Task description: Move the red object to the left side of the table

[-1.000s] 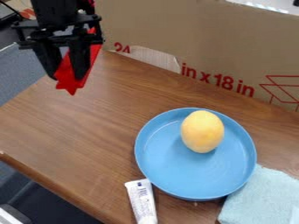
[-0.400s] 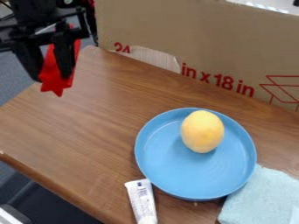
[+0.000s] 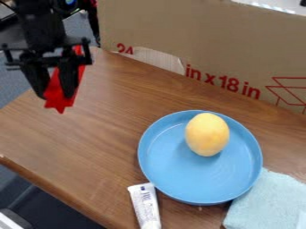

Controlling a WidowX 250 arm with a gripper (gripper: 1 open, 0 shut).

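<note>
Block over the desk's left edge
The hand (image 3: 57, 85) pinches the red block (image 3: 60, 91), seemingly above the desk (image 3: 107, 125); releasing here could drop it overboard.

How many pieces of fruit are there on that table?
1. A single yellow fruit sits on the blue plate, toward the right of the table. No other fruit shows, though the cardboard box at the back could hide something behind it.
</note>
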